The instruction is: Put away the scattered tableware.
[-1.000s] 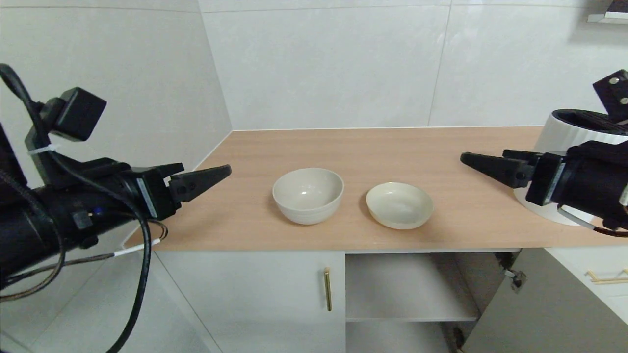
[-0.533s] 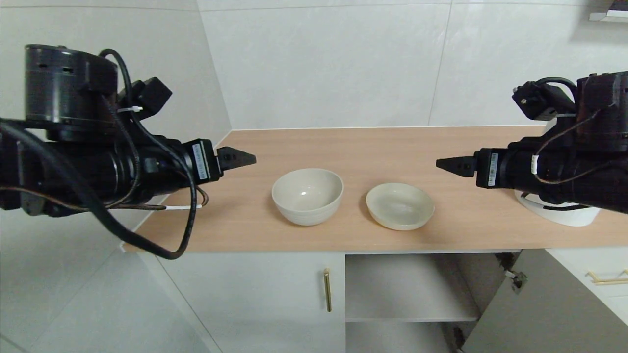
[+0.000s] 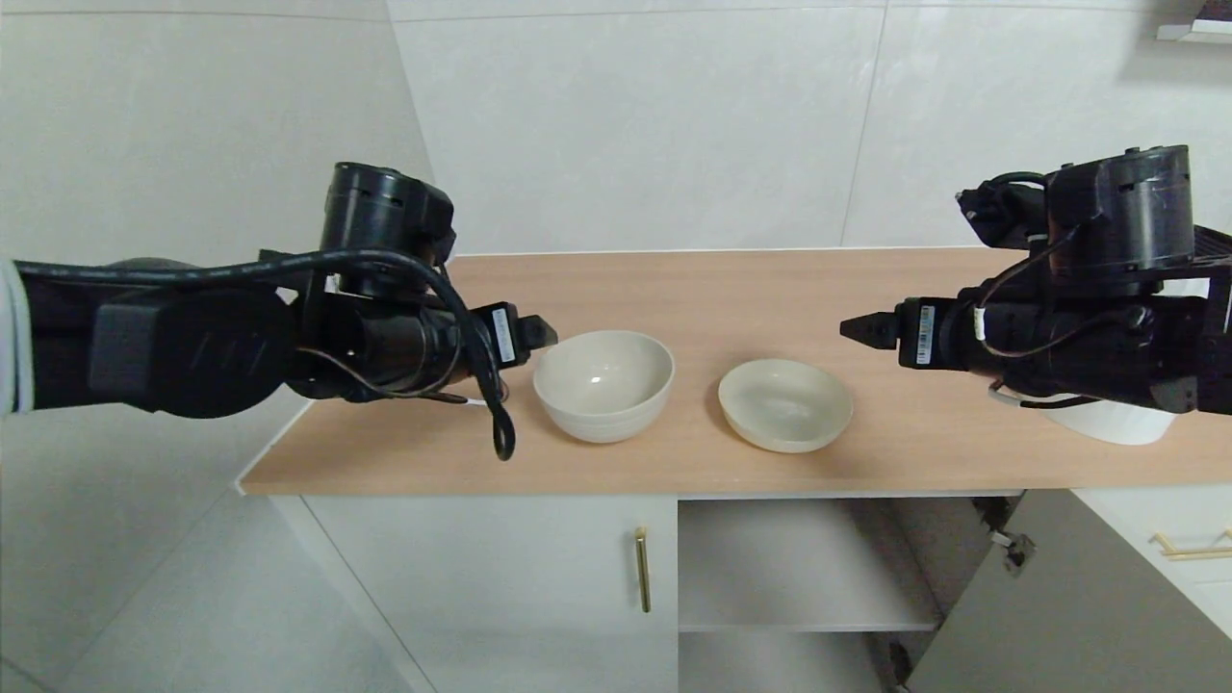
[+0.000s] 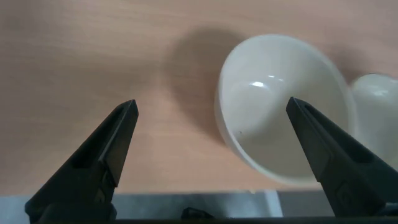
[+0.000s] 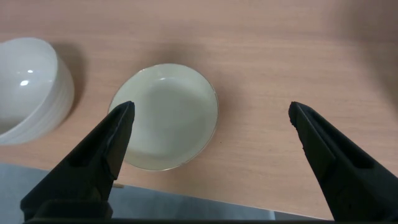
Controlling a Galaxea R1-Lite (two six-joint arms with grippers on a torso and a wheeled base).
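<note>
— What do the arms look like?
— Both are matt black. The left arm (image 3: 192, 346) carries a squat, drum-shaped joint housing (image 3: 385, 217), and a thick black cable (image 3: 481, 361) loops across it and ends in a hanging curl.
— And the other one?
— The right arm (image 3: 1088, 337) has a drum (image 3: 1121, 202) of the same kind, thinner wires (image 3: 1068, 332) along its side and a white tie (image 3: 982, 322).
— Any markings?
— A small white printed label (image 3: 501, 332) sits behind the left gripper (image 3: 544, 334), another behind the right gripper (image 3: 852, 327). The fingers (image 4: 106, 162) are black wedges tapering to points.
</note>
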